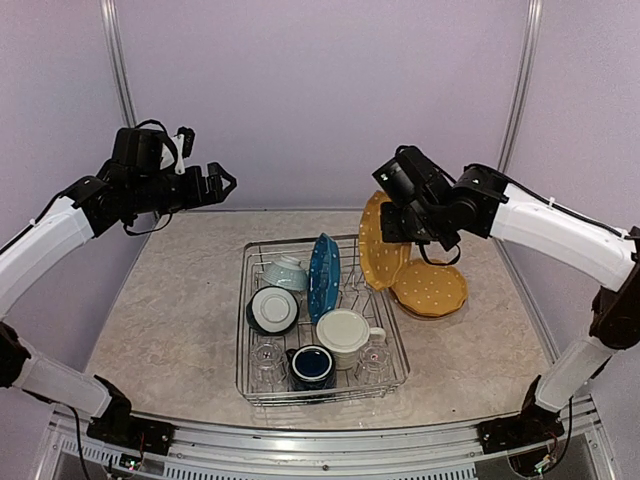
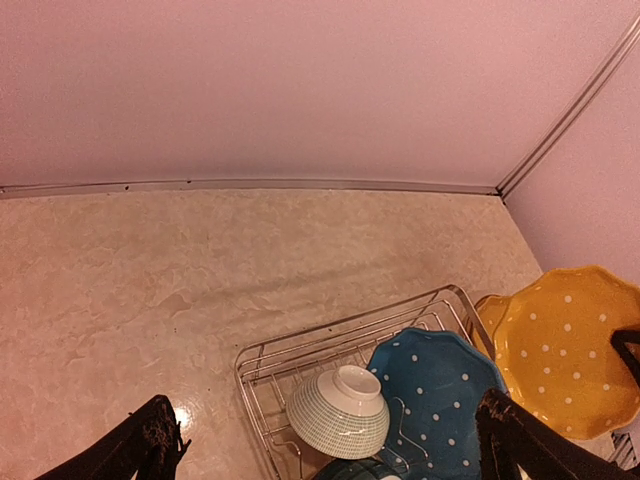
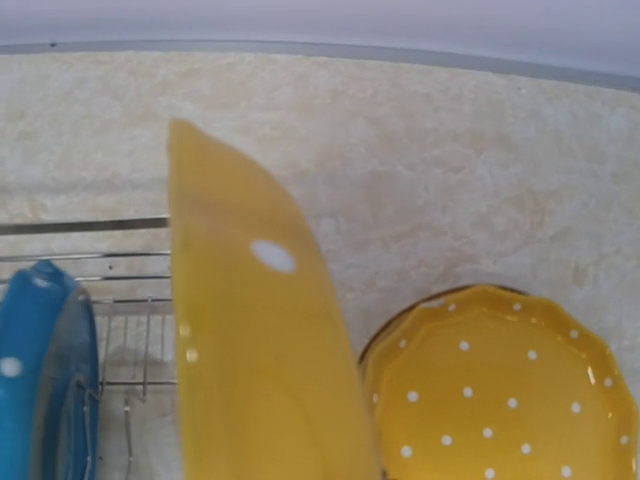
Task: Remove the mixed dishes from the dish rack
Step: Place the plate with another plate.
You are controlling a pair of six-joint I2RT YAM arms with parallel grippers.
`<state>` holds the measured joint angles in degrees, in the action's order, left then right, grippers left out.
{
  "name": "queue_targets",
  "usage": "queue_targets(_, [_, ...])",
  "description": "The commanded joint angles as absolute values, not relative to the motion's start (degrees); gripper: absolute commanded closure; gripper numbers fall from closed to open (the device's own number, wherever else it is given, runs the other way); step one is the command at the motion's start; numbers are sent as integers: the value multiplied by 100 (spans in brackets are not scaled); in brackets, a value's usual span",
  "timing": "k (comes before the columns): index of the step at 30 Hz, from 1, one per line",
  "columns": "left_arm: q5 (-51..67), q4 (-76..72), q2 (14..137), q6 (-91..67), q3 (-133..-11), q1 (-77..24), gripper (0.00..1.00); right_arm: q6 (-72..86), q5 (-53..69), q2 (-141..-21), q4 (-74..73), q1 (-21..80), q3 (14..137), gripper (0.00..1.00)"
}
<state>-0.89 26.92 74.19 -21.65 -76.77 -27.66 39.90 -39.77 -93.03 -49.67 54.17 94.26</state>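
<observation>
Upper left in the top view, the left gripper (image 1: pixel 218 183) hangs in the air, its fingers (image 2: pixel 150 445) spread wide and holding nothing. At lower centre the dish rack (image 1: pixel 243 330) holds an upright blue dotted plate (image 1: pixel 323 277), bowls (image 1: pixel 285 272), mugs (image 1: pixel 343 333) and glasses (image 1: pixel 268 357). Just right of it the right gripper (image 1: pixel 403 228) seems clamped on a raised yellow plate (image 1: pixel 376 245), its fingers hidden. A second yellow plate (image 1: pixel 432 290) lies flat on the table (image 1: pixel 170 310).

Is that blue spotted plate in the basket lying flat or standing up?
Standing up: the blue plate sits on its edge inside the dish rack, propped among the rack's upright wires.
</observation>
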Motion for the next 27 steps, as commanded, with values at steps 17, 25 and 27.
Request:
queue_targets(17, [-35, 2782, 7482, -2215, -7752, -2669, 1, 4525, 1091, -6553, -1230, 1343, 5358, 100])
queue_targets(25, [132, 2825, 7533, -2224, -7790, -2666, 1, 4667, 1973, -6808, -445, 647, 4590, 100])
queue_targets(27, [108, 2830, 7526, -2219, -7796, -2655, 1, 4630, 2065, -6934, -423, 579, 4564, 100])
